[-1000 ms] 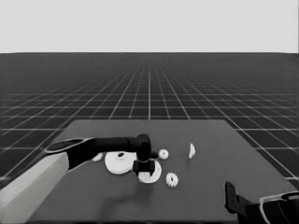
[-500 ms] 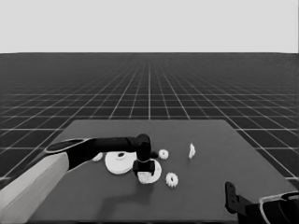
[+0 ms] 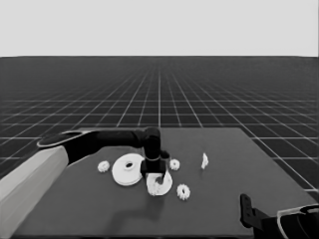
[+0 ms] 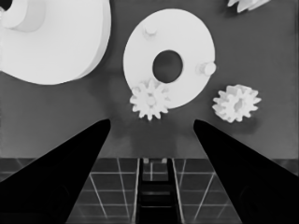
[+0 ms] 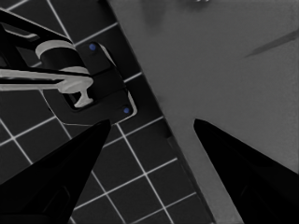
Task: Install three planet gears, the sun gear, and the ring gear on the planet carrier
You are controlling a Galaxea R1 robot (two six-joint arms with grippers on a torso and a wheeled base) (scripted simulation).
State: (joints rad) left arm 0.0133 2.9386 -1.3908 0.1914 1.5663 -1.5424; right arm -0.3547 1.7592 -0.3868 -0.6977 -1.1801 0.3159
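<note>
Left gripper [image 3: 155,174] over the smaller round part [image 4: 169,65], jaws released.
One gear [image 4: 149,99] sits on its peg; right gripper [image 5: 149,140] parked, jaws apart, beside tabletop [image 5: 224,79] corner.

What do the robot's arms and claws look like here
Each arm is pale grey farther back and black toward the wrist, with rounded joints. The left claw and right claw each have two long, pointed black fingers, which show in the wrist views as plain dark wedges. No cables or markings show on them.
</note>
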